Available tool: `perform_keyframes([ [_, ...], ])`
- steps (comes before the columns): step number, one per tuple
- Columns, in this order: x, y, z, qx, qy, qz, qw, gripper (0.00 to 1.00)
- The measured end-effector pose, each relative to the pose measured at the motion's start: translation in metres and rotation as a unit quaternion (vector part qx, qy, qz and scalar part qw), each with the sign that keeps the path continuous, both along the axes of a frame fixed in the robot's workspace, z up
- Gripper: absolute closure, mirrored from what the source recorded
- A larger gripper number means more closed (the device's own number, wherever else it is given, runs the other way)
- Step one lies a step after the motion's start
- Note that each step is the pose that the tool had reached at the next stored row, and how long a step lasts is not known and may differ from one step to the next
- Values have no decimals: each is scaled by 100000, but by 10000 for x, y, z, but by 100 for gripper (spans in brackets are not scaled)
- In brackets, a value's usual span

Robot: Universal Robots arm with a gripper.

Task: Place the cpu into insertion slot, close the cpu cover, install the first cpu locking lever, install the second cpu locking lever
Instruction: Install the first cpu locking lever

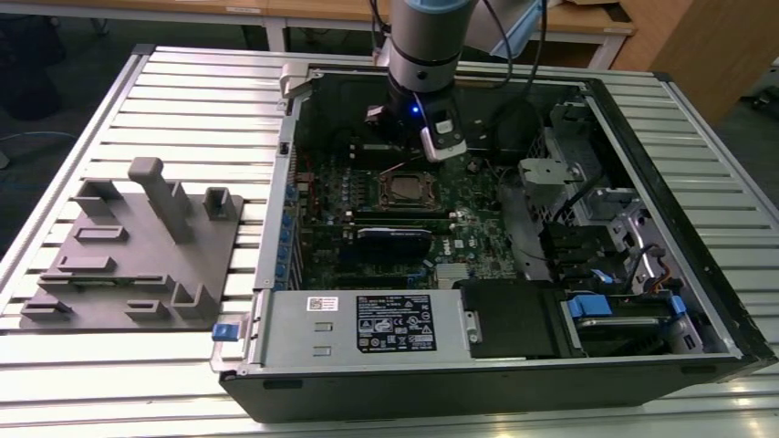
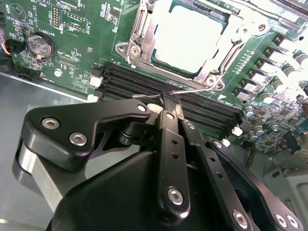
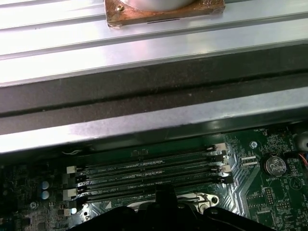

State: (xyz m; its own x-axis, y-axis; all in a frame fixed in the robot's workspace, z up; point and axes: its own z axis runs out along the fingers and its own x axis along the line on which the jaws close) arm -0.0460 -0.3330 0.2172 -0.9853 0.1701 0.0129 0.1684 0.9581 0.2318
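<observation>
The arm (image 1: 420,41) is held upright at twelve o'clock of the cpu (image 1: 406,189), exterior view; the tool (image 2: 167,102) is pinched shut at the locking lever (image 2: 144,95).

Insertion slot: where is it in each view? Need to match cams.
Exterior view: the insertion slot is mid-board, beside the gripper.
Second wrist view: the insertion slot beyond the memory slots from the gripper.
First wrist view: its silvery rim, between the gripper and the memory slots.
Shared landmark: the gripper, close by in all three.

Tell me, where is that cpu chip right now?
In the second wrist view the cpu lies in the insertion slot, framed by the cpu cover, beside the long memory slots.
</observation>
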Motion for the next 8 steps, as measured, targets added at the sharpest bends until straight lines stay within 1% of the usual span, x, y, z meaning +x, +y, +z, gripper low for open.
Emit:
perform_keyframes([
  [2,0,0,-11,-9,-5,-1,100000,90],
  [8,-1,0,-13,-15,-4,-3,100000,90],
])
